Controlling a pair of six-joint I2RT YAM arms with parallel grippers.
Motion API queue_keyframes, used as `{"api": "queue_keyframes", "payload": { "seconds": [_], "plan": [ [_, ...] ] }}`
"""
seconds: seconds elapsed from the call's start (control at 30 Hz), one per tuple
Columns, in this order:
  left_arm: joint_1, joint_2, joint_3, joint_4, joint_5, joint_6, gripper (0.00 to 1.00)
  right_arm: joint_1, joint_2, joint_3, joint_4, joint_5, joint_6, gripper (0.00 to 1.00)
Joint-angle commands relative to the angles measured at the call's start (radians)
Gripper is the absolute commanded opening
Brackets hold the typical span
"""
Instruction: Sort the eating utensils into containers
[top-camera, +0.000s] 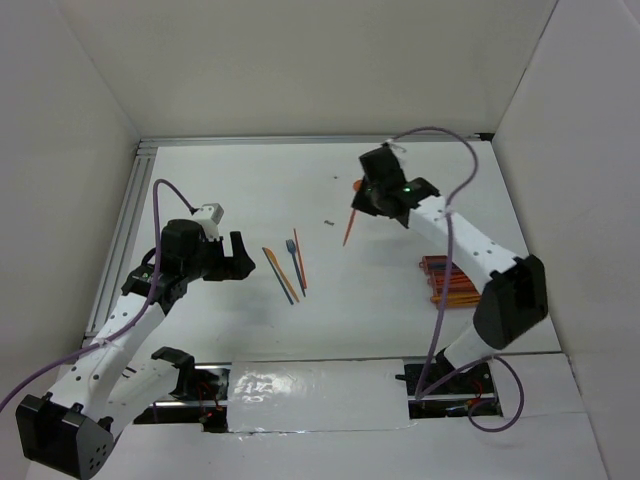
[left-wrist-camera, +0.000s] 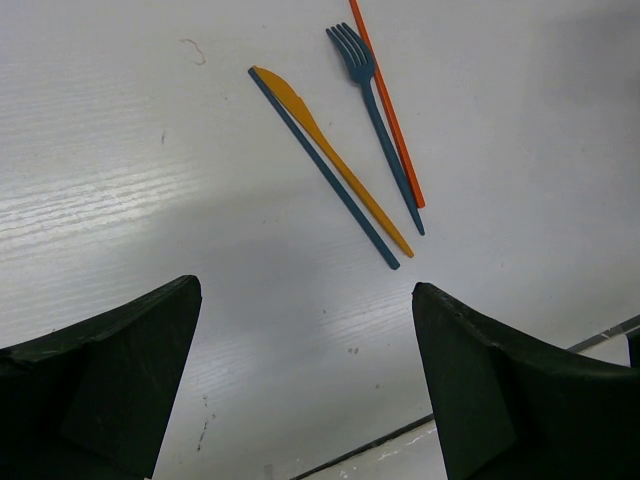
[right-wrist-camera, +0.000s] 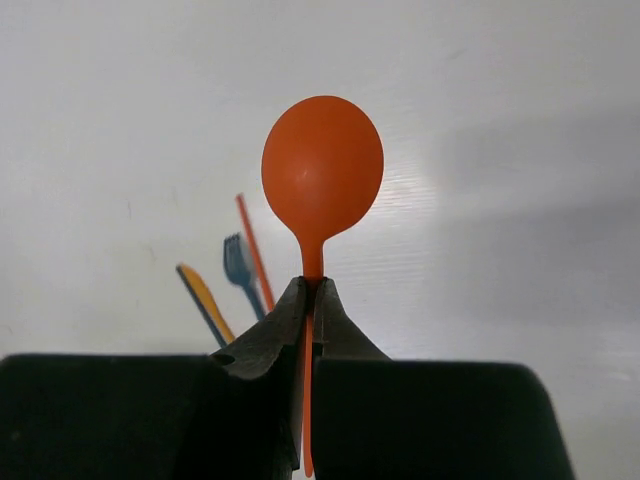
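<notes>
My right gripper (top-camera: 366, 197) is shut on the neck of an orange spoon (right-wrist-camera: 322, 178) and holds it above the far middle of the table, its handle (top-camera: 349, 228) hanging down. A blue fork (left-wrist-camera: 375, 105), an orange stick (left-wrist-camera: 388, 110), a yellow knife (left-wrist-camera: 330, 155) and a blue stick (left-wrist-camera: 320, 165) lie together at the table's middle (top-camera: 288, 262). My left gripper (top-camera: 240, 257) is open and empty, hovering just left of this group (left-wrist-camera: 305, 290). A reddish-brown tray (top-camera: 450, 280) holding orange utensils sits at the right, partly hidden by the right arm.
White walls close in the table at the back and both sides. A metal rail (top-camera: 125, 220) runs along the left edge. A small dark speck (top-camera: 327, 221) lies near the middle. The table's near edge (left-wrist-camera: 400, 435) shows under the left fingers.
</notes>
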Motion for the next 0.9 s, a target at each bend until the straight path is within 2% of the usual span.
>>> {"api": "queue_keyframes", "payload": {
  "seconds": [0.0,0.2,0.33,0.5,0.63,0.87],
  "plan": [
    [-0.003,-0.003,0.023,0.031,0.014,0.018,1.00,-0.115,-0.107,-0.116,-0.153,0.103,0.150,0.00],
    [-0.003,-0.008,0.020,0.032,0.025,0.019,1.00,-0.444,-0.285,-0.400,-0.184,0.177,0.363,0.00],
    [-0.001,-0.009,0.023,0.028,0.028,0.018,1.00,-0.647,-0.381,-0.489,-0.124,0.136,0.331,0.00],
    [-0.003,-0.014,0.022,0.032,0.025,0.016,1.00,-0.861,-0.389,-0.521,-0.115,0.108,0.292,0.00],
    [-0.001,-0.006,0.025,0.029,0.031,0.016,1.00,-0.949,-0.394,-0.563,-0.070,0.057,0.284,0.00],
    [-0.003,-0.002,0.020,0.032,0.022,0.018,1.00,-0.951,-0.395,-0.650,-0.024,0.048,0.304,0.00]
  ]
}}
